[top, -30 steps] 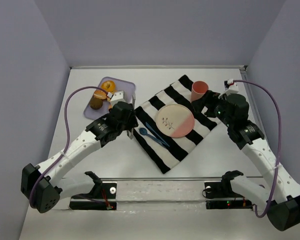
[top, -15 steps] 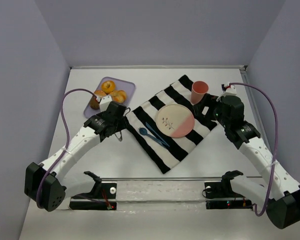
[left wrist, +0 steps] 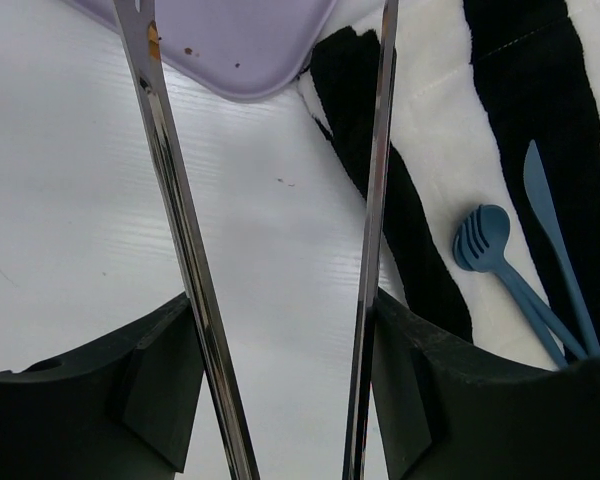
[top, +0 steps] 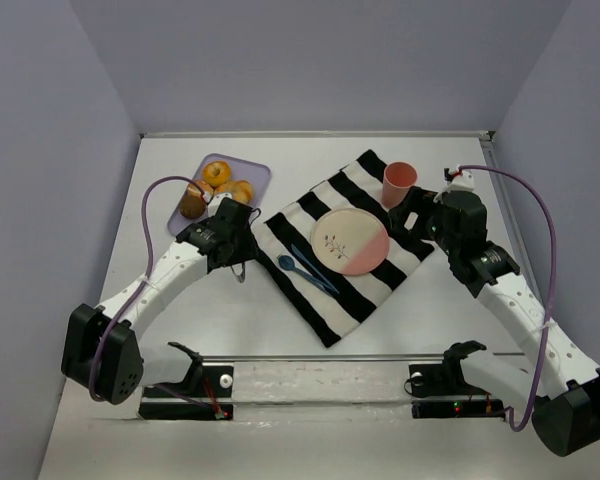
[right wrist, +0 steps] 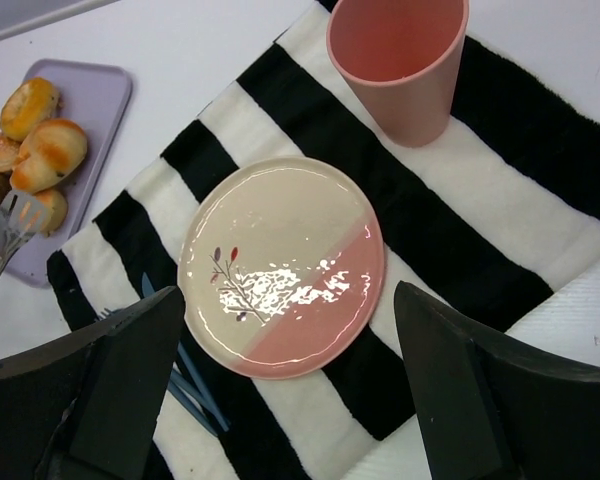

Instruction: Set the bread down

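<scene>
Pressing in from either side, the dark fingers (left wrist: 150,390) of the left gripper (left wrist: 280,300) clasp a pair of metal tongs (left wrist: 175,220). The two blades stand apart with nothing between them, and their tips run out of the wrist view over the corner of the lavender tray (left wrist: 240,50). The bread (right wrist: 52,150) lies on that tray among other rolls and a dark lump, on the side toward the striped cloth (right wrist: 310,120), ungrasped. The right gripper (right wrist: 285,300) has its fingers (right wrist: 120,400) spread wide and empty, above the plate (right wrist: 280,230) — pink and cream, resting on the cloth. A pink cup (right wrist: 400,60) stands upright just beside the plate; a blue fork (left wrist: 480,245) and knife (left wrist: 545,200) lie on its other side.
</scene>
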`<state>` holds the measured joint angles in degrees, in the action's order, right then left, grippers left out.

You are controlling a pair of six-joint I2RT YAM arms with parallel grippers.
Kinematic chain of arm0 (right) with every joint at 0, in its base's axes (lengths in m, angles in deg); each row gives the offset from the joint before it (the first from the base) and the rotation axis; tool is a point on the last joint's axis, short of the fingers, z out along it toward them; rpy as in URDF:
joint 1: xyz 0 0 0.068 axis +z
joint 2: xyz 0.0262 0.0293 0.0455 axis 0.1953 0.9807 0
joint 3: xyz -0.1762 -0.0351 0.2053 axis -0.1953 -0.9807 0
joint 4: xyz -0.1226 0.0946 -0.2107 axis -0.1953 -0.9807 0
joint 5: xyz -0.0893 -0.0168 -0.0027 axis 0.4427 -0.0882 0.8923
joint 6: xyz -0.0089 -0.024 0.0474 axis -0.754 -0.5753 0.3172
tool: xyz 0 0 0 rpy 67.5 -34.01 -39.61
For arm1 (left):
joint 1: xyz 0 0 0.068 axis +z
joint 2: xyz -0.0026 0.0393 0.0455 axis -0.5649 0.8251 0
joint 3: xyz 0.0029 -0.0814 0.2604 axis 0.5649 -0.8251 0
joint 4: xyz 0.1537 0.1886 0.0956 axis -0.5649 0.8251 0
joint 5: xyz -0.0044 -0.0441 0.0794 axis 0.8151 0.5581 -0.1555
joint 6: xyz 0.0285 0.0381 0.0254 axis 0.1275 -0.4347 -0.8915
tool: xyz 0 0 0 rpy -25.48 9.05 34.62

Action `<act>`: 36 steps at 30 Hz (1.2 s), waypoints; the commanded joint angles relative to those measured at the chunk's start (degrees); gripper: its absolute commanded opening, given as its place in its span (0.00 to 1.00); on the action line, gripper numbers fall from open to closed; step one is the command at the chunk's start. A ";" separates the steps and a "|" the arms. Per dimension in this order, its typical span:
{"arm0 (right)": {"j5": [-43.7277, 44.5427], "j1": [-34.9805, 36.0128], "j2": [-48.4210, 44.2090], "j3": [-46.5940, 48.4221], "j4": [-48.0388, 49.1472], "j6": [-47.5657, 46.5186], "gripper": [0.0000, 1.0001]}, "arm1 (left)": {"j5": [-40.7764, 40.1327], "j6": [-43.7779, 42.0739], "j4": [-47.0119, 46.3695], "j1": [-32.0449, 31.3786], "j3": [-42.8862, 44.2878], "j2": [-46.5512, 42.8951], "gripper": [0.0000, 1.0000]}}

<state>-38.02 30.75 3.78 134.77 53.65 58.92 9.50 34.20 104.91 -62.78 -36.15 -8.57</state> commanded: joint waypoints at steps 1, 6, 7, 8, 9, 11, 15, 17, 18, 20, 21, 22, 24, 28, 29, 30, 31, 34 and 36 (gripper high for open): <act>2.16 -0.24 0.01 -0.26 1.99 -0.96 0.91 | 2.30 -1.96 -1.77 0.17 0.16 0.32 0.70; 3.13 -0.24 0.28 -0.35 1.90 -1.13 0.92 | 1.95 -2.14 -1.77 0.69 0.95 3.22 0.72; 3.30 -0.24 0.28 -0.35 1.90 -1.13 0.92 | 2.38 -2.40 -2.12 0.87 1.04 3.57 0.72; 3.30 -0.24 0.28 -0.35 1.99 -1.13 0.91 | 3.00 -2.58 -2.65 1.22 1.30 4.01 0.72; 3.48 -0.24 0.19 -0.35 1.99 -1.13 0.91 | 3.35 -2.66 -2.74 1.40 1.48 4.97 0.72; 3.83 -0.24 0.28 -0.43 1.99 -1.13 0.91 | 3.53 -2.67 -3.00 1.75 1.65 5.86 0.72; 4.79 -0.24 0.46 -0.52 2.08 -1.13 0.91 | 2.48 -2.75 -3.27 2.80 2.88 8.40 0.72; 5.15 -0.24 0.54 -0.61 1.99 -1.04 0.91 | 2.39 -2.84 -3.44 3.51 3.32 9.02 0.72; 5.41 -0.24 0.54 -0.61 2.08 -1.13 0.91 | 2.74 -3.02 -3.97 3.77 3.41 9.55 0.72; 5.76 -0.24 0.63 -0.70 2.17 -1.22 0.91 | 2.65 -2.84 -4.15 4.56 3.59 10.17 0.72; 5.85 -0.24 0.63 -0.79 2.17 -1.22 0.91 | 2.74 -2.75 -4.32 4.91 3.59 10.60 0.71; 6.20 -0.24 0.54 -0.79 2.17 -1.22 0.91 | 2.91 -2.67 -4.41 5.44 3.59 10.78 0.70; 6.64 -0.24 0.63 -0.79 2.17 -1.22 0.91 | 3.53 -2.67 -4.76 5.79 3.59 11.05 0.66; 7.26 -0.24 0.46 -0.87 2.08 -1.22 0.91 | 3.53 -2.58 -4.85 6.06 3.67 10.52 0.60; 7.34 -0.24 0.37 -0.87 2.17 -1.31 0.91 | 3.53 -2.49 -4.41 6.06 3.76 10.26 0.56; 7.43 -0.24 0.37 -0.96 2.08 -1.31 0.92 | 3.53 -2.40 -4.32 6.06 3.76 10.08 0.55; 7.61 -0.24 0.28 -0.96 2.08 -1.22 0.91 | 3.18 -2.32 -4.06 6.14 3.68 9.47 0.55; 7.61 -0.24 0.19 -1.05 2.17 -1.13 0.91 | 2.30 -1.88 -3.44 6.23 3.67 8.33 0.50; 7.70 -0.24 0.10 -1.05 2.08 -1.13 0.91 | 1.60 -1.26 -2.40 6.32 4.11 7.54 0.41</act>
<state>-32.07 30.75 4.52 133.89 53.69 58.27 12.89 32.27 100.67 -56.79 -34.62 2.51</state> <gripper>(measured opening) 0.914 0.541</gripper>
